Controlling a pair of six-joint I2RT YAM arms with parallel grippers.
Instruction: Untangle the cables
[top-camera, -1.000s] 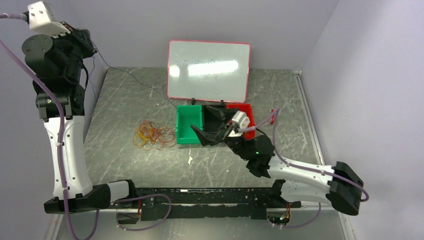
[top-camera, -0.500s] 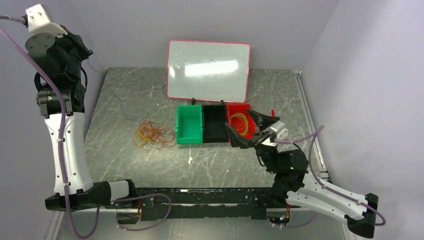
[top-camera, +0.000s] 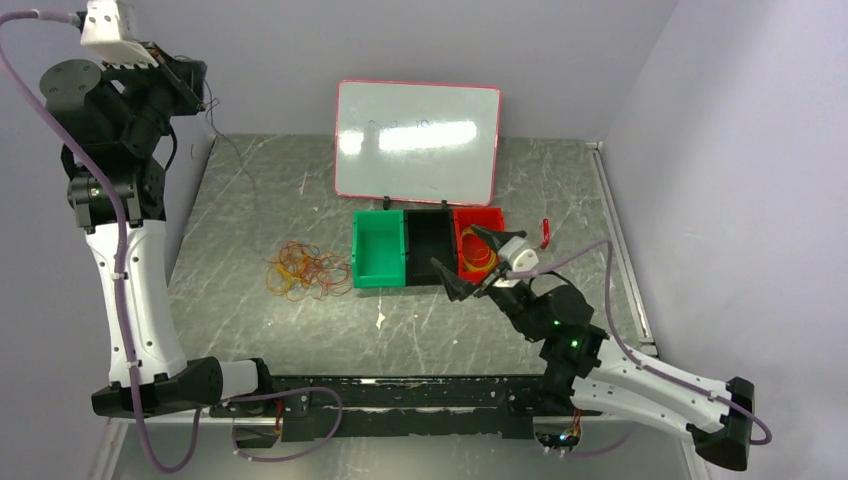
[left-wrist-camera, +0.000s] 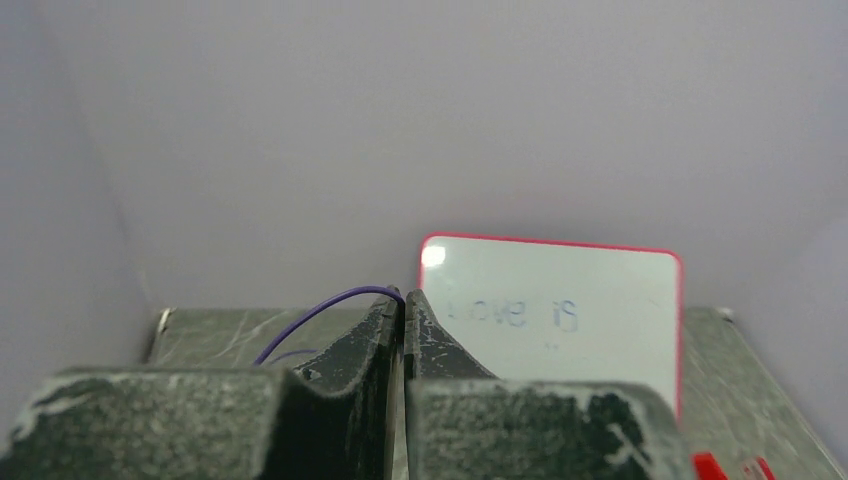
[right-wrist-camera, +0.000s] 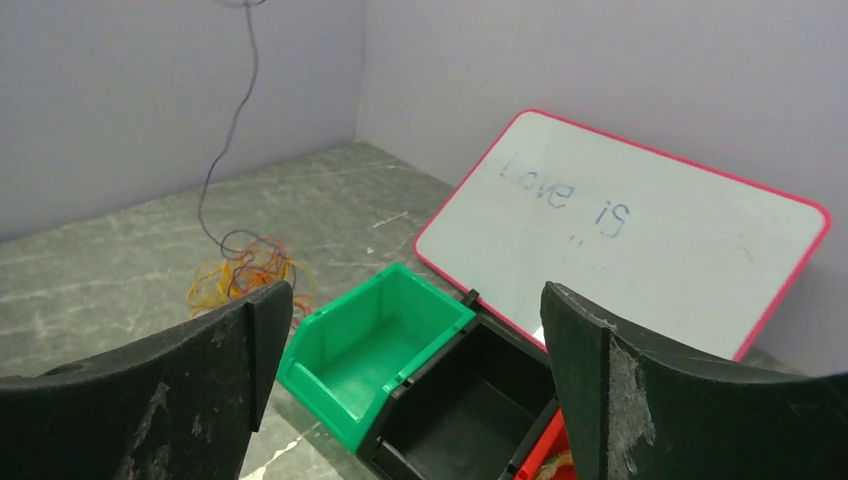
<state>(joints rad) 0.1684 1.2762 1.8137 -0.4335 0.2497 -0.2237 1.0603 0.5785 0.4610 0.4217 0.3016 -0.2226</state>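
Observation:
A tangled pile of orange-red, yellow and dark cables (top-camera: 305, 270) lies on the table left of the green bin (top-camera: 378, 250); it also shows in the right wrist view (right-wrist-camera: 240, 272). My left gripper (top-camera: 192, 85) is raised high at the far left, shut on a thin purple cable (left-wrist-camera: 320, 308). That strand (right-wrist-camera: 232, 130) hangs down to the pile. My right gripper (top-camera: 467, 258) is open and empty above the front of the black bin (top-camera: 430, 245) and red bin (top-camera: 478, 222). Yellow cables (top-camera: 480, 255) lie in the red bin.
A whiteboard with a red frame (top-camera: 417, 140) leans against the back wall behind the three bins. A small red object (top-camera: 545, 232) lies right of the red bin. Walls close in on the left, back and right.
My right gripper left the black bin, swung right, then came back left to the bins' front. The left gripper shifted right; the strand stretched toward the bins now hangs slack.

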